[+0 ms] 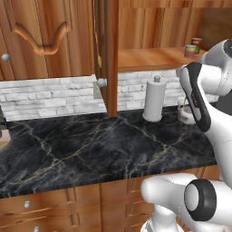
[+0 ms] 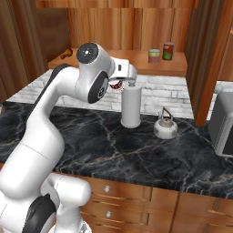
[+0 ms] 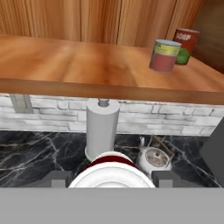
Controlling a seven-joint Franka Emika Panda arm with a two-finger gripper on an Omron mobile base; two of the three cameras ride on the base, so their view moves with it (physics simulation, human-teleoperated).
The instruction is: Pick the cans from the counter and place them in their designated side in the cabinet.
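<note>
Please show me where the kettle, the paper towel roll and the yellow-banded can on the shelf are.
kettle (image 2: pixel 164 128): right base view, its rounded body.
paper towel roll (image 2: pixel 131 107): right base view, mid side.
yellow-banded can (image 3: pixel 164 56): hand view, its label.

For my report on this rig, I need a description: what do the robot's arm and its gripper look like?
The arm is glossy white, built of thick rounded segments, with dark grey to black round caps and bands at the joints. No cables are visible. The gripper has two small, dark grey, blocky finger tips.
</note>
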